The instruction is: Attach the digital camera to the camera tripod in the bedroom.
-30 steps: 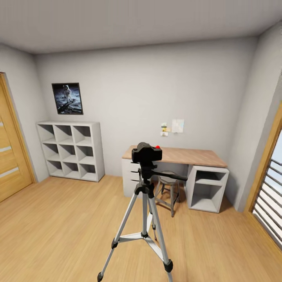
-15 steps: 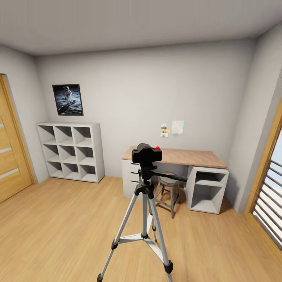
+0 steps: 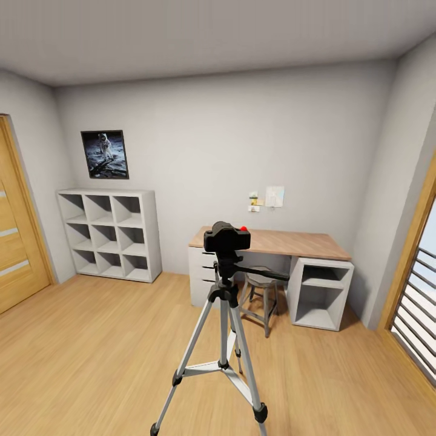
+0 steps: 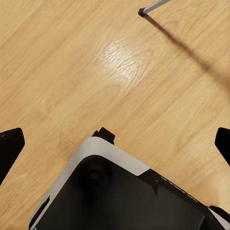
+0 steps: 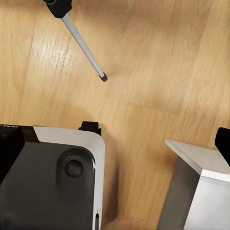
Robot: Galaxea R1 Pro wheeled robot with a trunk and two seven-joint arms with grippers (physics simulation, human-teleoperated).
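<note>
On tripod head: small black boxy digital camera (image 3: 226, 237) with red top button, seated.
Tripod: tall silver-legged camera tripod (image 3: 223, 315) on plank floor, before wood-topped worktop (image 3: 284, 241).
Left pincer (image 4: 115, 143): wide, empty.
Right pincer: wide, empty.

Bright, even, sharp render; walls bow at the edges. A glare patch shines on the floor (image 4: 120, 60) beside the tripod (image 4: 152, 6) leg's long soft shadow.
</note>
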